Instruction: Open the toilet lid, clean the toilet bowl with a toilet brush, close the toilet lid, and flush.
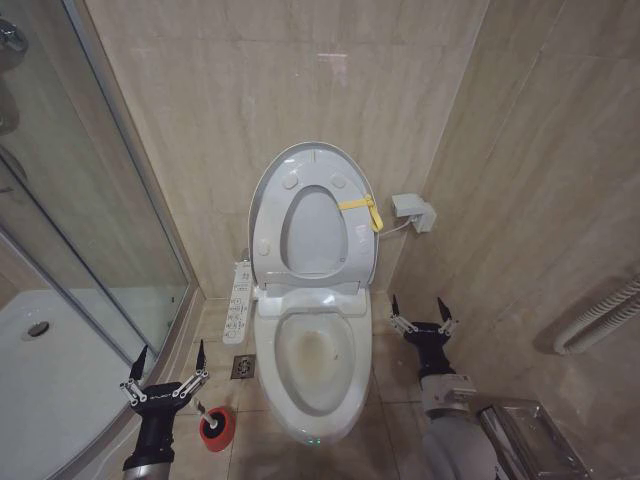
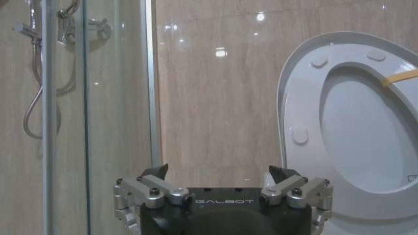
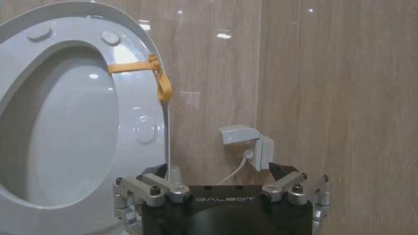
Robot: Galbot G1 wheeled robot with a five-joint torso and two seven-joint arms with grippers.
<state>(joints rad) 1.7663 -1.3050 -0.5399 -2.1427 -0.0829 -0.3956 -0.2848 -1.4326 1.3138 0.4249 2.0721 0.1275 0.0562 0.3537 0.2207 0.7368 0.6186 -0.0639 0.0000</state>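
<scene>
Standing open: lid and seat ring are leaning upright together against the far wall, so the bowl is lying exposed for scrubbing.
Strap: a yellow strap is looping round the ring's right edge, probably serving as a pull for lifting it.
Bowl: bowl is sitting centre and near, its inside looking yellowish and stained toward the drain.
Brush: brush is resting in its red holder on the floor, just left of the bowl's near end, with the handle leaning left toward the left arm.
Left gripper: left gripper is hovering high above and left of the brush, fingers spread wide and holding nothing; it is sitting on the brush's side, so I judge it the one meant to pick it up.
Right gripper: right gripper is waiting right of the bowl high above the floor, also spread wide and empty, keeping out of the bowl's way.
Panel: a long button panel is hanging on the bowl's far left side, apart from the brush.
Stage: opening is looking finished; gripping the brush is looking like the step at hand.
</scene>
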